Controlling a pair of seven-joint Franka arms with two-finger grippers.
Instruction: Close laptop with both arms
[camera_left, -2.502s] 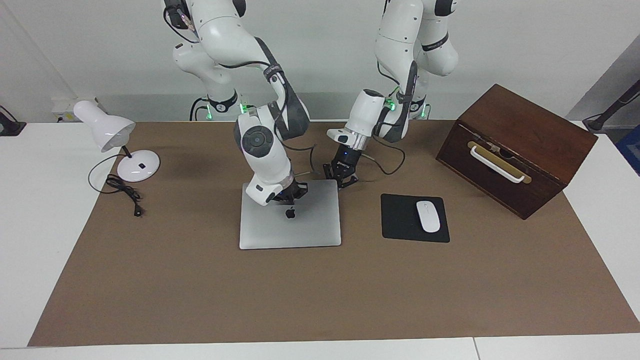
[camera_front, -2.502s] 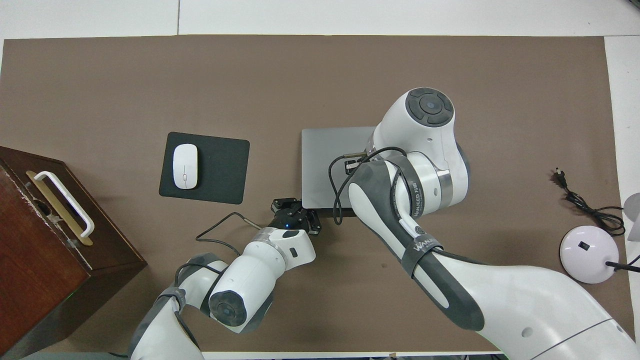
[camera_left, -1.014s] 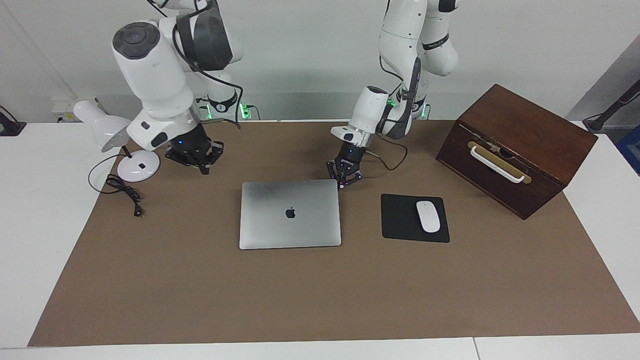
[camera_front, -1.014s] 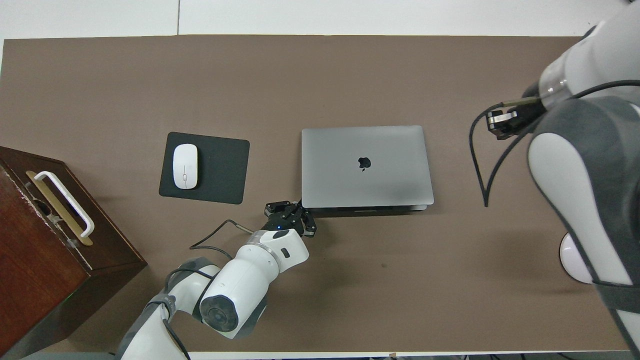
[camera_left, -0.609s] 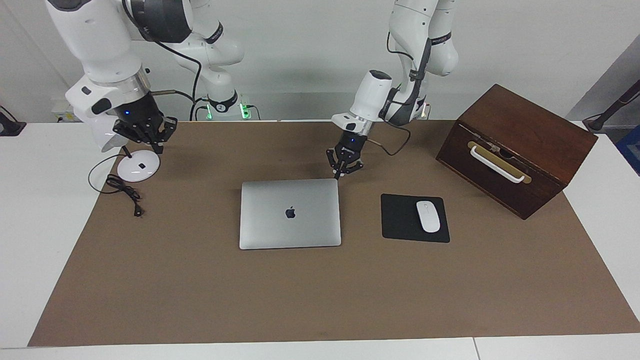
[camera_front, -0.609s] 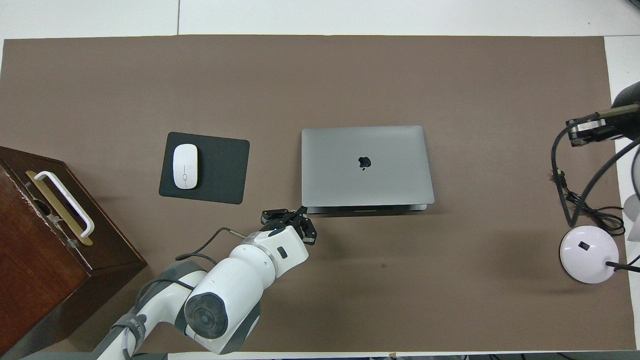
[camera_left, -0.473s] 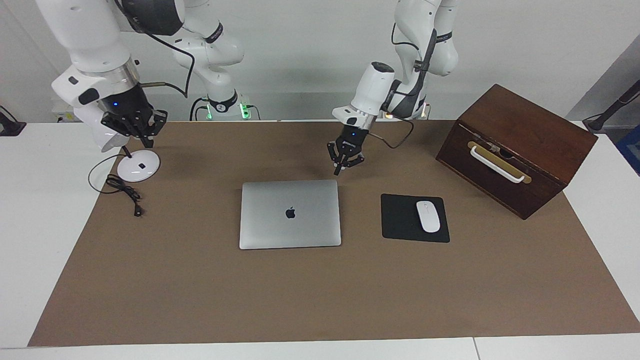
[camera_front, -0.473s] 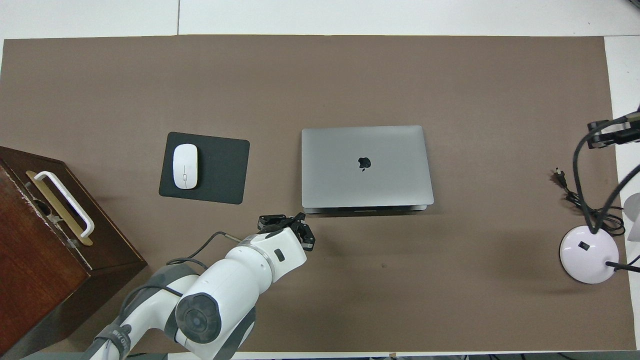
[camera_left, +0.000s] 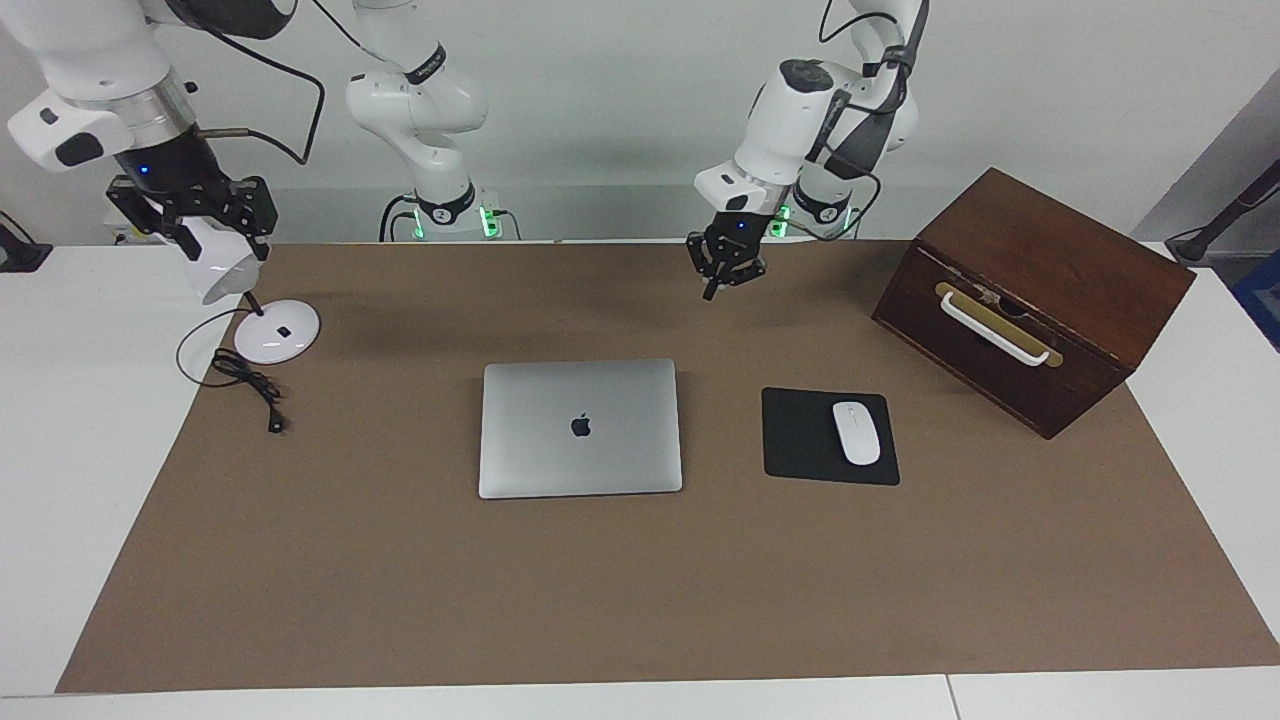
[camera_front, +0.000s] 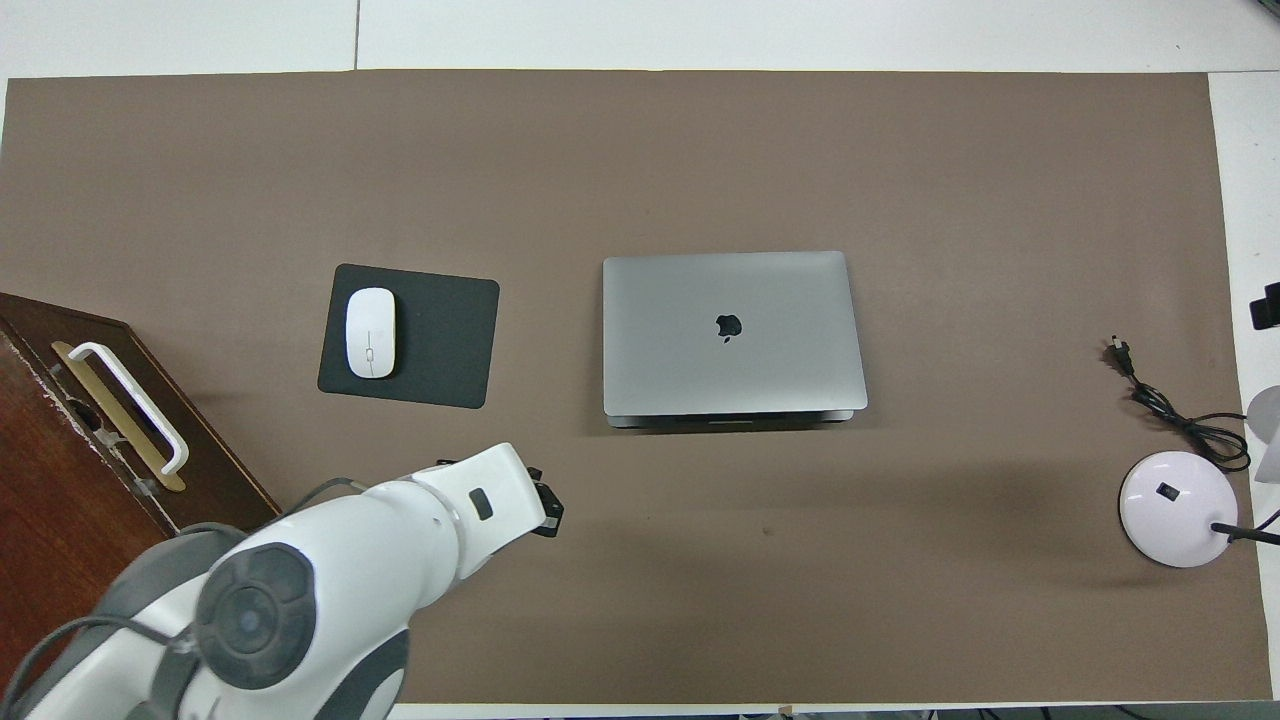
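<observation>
I see the left gripper (camera_left: 722, 265) up in the air over the bare brown mat (camera_left: 620, 590) at the robots' edge, clear of everything; can't tell whether its fingers are apart or together. Right gripper (camera_left: 195, 210) is raised over the white desk lamp (camera_left: 215, 262) at the right arm's end of the table, fingers spread apart, holding nothing. Lamp base (camera_front: 1178, 507) and its coiled black cord (camera_front: 1170, 410) sit at that end, well apart from the laptop (camera_left: 580, 428).

Laptop lies mid-mat, lid flat down, logo up, nothing touching it. Open mat on all four of its edges. Black mouse pad (camera_left: 805, 437) with the white mouse (camera_left: 856, 432) on it is just beside the laptop toward the left arm's end. Wooden box (camera_left: 1030, 295) with a white handle sits at that end, a bit nearer the robots than the pad. Farther than the laptop I see only open mat out to its edge.
</observation>
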